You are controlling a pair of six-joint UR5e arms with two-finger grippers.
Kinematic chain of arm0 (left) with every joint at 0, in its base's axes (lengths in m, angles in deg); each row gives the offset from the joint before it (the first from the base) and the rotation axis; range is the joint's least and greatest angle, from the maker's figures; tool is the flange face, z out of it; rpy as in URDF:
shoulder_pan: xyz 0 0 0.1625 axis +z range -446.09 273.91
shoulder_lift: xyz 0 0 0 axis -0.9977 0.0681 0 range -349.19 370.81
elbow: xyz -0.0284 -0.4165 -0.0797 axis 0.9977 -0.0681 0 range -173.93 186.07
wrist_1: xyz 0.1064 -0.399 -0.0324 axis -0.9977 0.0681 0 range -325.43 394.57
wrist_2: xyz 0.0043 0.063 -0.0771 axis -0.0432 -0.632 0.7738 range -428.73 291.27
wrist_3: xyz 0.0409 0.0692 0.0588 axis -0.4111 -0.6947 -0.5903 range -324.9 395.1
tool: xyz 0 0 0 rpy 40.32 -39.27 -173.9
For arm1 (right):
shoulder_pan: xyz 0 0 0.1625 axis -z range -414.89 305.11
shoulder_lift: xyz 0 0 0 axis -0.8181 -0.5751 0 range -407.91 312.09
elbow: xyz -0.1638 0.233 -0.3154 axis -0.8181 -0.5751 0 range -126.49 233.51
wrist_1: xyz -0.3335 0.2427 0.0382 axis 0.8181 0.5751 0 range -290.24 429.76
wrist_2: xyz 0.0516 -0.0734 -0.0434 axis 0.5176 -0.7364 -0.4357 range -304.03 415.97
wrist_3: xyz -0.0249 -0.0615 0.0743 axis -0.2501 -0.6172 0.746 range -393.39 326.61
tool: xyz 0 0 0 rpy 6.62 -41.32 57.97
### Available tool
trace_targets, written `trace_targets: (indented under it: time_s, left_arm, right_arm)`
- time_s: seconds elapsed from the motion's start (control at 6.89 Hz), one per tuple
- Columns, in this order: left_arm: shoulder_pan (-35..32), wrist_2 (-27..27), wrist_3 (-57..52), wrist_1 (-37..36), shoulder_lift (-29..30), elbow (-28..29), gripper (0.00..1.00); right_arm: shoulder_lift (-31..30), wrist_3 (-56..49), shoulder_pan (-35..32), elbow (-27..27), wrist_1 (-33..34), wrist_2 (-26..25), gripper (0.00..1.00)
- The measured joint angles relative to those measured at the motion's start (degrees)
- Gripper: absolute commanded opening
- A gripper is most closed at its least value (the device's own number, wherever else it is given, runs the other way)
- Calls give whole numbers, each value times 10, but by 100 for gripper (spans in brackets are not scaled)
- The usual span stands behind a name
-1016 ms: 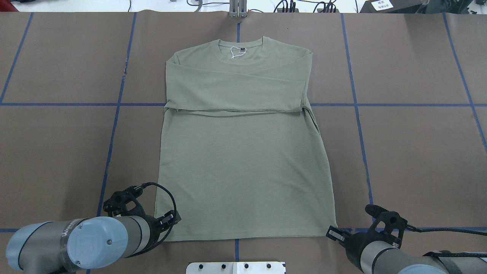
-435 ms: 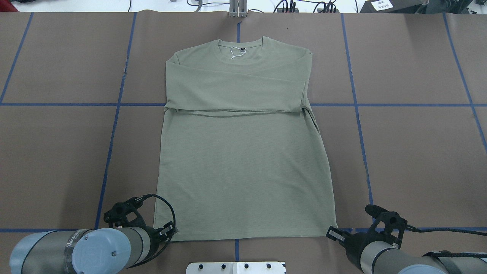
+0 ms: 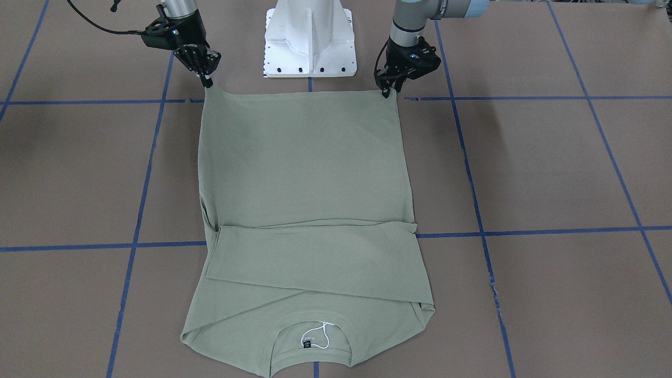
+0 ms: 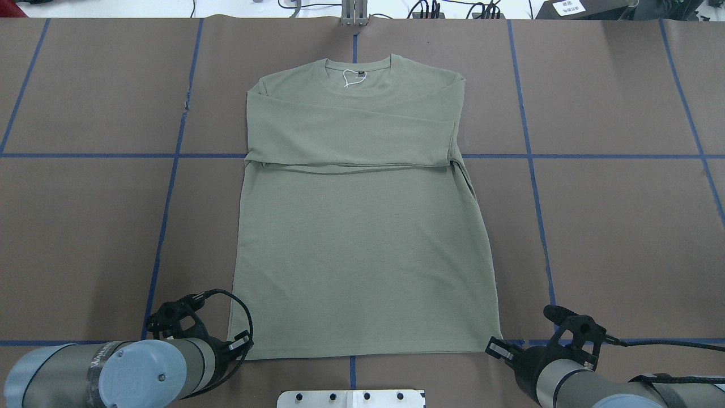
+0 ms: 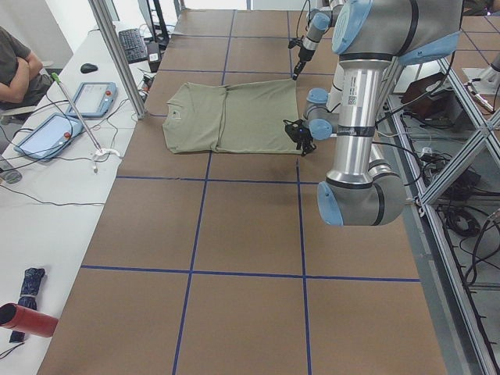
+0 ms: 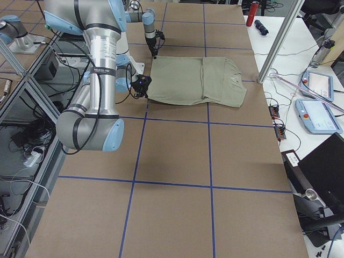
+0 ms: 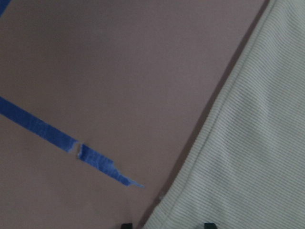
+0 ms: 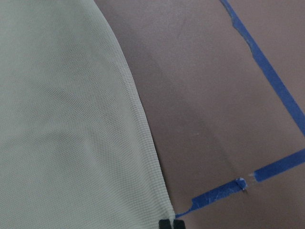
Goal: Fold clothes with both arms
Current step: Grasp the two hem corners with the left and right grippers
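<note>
Brown paper table [image 4: 85, 226], blue tape [image 4: 163, 226] in a grid, and the green shirt [image 4: 362, 255] lies flat mid-table, sleeves [image 4: 351, 136] folded across the chest, collar [image 4: 358, 67] far from me. My left gripper [image 3: 387, 90] has its jaws spread astride one near hem corner [image 3: 392, 95] — close too shallow and I'd catch a single layer, or only paper. My right gripper [image 3: 206, 80] pinches the other corner [image 3: 206, 90]. Uneven grips would skew the fold.

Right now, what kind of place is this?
Probably a robot lab: two arms at a taped table with a shirt, and control tablets on a side desk.
</note>
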Motion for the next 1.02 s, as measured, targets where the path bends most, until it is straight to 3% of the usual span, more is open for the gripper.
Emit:
trace_targets:
  time_s: [0.58, 1.02]
  left_arm:
    - [4, 2, 3, 0, -1, -53, 0]
    - [21, 3, 19, -2, 3, -145, 0]
  right_arm:
    - [-1, 2, 1, 9, 0, 5, 0]
    - [-59, 25, 9, 104, 11, 52, 0]
